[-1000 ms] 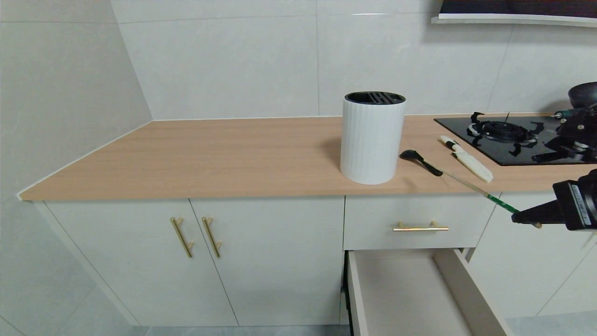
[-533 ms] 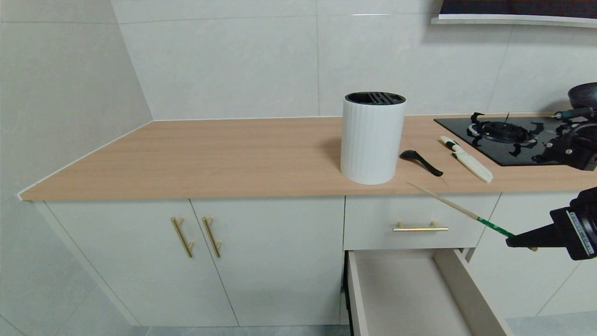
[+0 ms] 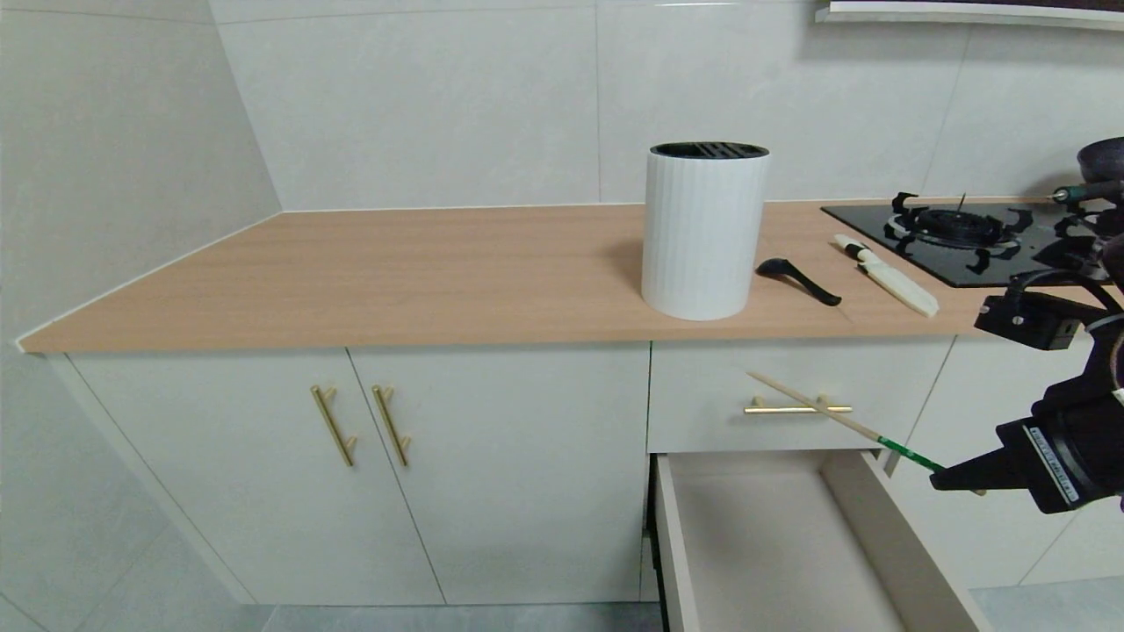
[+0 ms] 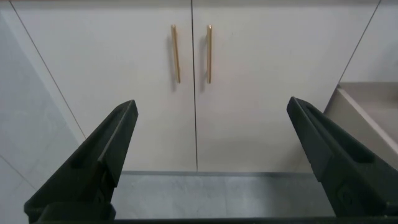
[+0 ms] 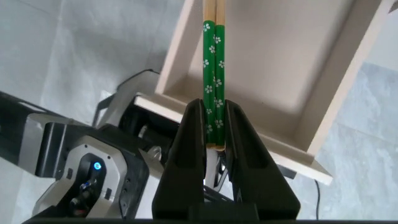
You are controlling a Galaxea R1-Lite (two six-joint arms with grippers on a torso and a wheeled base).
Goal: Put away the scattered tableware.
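This is a kitchen. It has a wooden counter (image 3: 439, 272), a black gas stove (image 3: 953, 230), white wall tiles (image 3: 421, 105), cupboard doors (image 3: 219, 474) with gold handles (image 3: 334, 426) and an open drawer (image 3: 755, 544).

Your right end effector (image 3: 944, 481) has come down with the chopsticks (image 3: 843, 420) in its grip. A second ago their tips reached over the front edge of the desk (image 3: 439, 272), near the black spoon (image 3: 797, 281). Now the whole pair hangs below that edge: the tips cross the closed drawer front by its gold handle (image 3: 795, 408), and the green ends sit above the right wall of the open drawer (image 3: 847, 491). Your head camera has also tipped down a little, so the whole scene sits higher in the view.
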